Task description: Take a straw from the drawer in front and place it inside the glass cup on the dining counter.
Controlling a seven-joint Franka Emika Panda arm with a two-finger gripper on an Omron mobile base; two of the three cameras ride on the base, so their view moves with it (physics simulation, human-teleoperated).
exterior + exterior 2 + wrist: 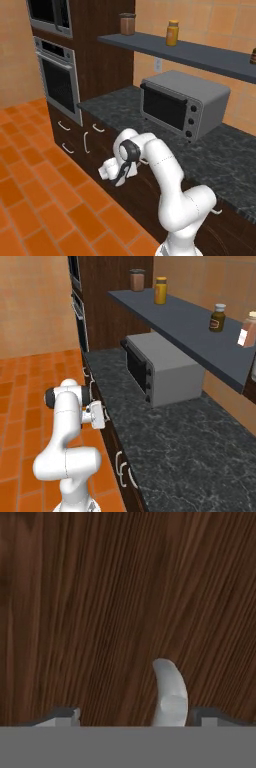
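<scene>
My gripper (134, 717) is pressed close to the dark-brown wooden drawer (100, 612) under the black worktop. Its jaws stand open on either side of the drawer's curved white handle (170, 694), which rises between the tips, nearer the right one. From the left base view the gripper (120, 174) sits low against the drawer (141, 189), with the white arm bent over it. From the right base view the gripper (105, 417) points at the cabinet face just below the worktop's edge. The straw, the glass cup and the dining counter are out of view.
A grey toaster oven (182, 102) stands on the black speckled worktop (225, 160). Above it a dark shelf (200, 331) carries jars. A wall oven (57, 80) is at the left, with more drawers and handles (97, 127) beside it. Orange floor tiles (40, 200) lie behind the arm.
</scene>
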